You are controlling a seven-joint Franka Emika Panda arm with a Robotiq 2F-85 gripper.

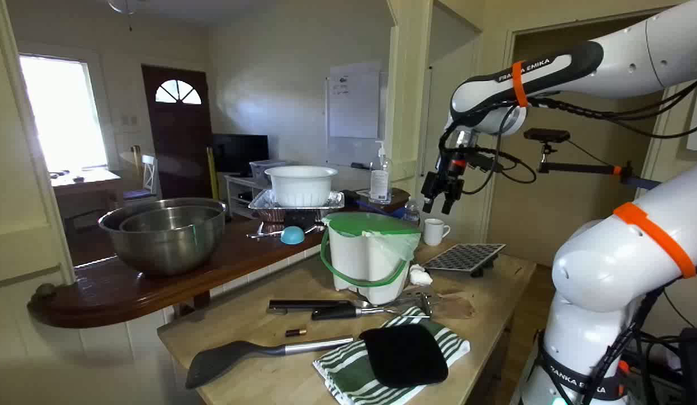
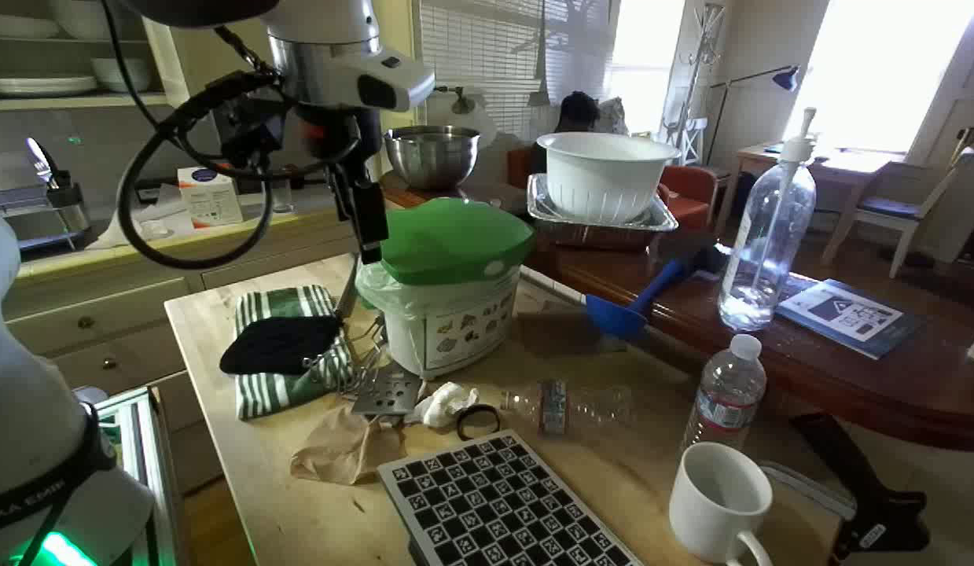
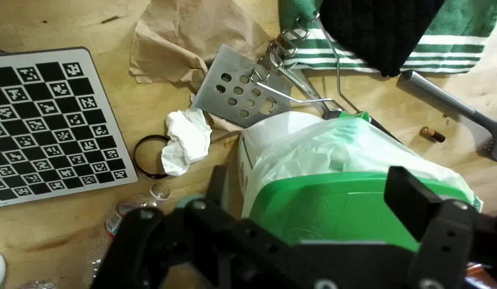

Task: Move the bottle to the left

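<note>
Three clear bottles show, none with a dark top. A small bottle with a white cap (image 2: 726, 393) stands behind the white mug; it also shows behind the bin in an exterior view (image 1: 412, 209). A label-banded bottle (image 2: 556, 405) lies on its side on the table; its neck end shows at lower left in the wrist view (image 3: 132, 206). A tall bottle with a whitish pump (image 2: 770, 236) stands on the brown ledge, also seen in an exterior view (image 1: 380, 177). My gripper (image 3: 307, 188) is open and empty above the green-lidded bin, apart from every bottle.
The white bin with green lid (image 1: 371, 253) stands mid-table. A checkered board (image 2: 502, 503), white mug (image 2: 721, 499), tissue (image 3: 187, 141), black ring (image 3: 149, 156) and striped towel (image 1: 382, 354) lie around it. Steel bowls (image 1: 165, 236) and a blue scoop (image 2: 620, 314) are at the ledge.
</note>
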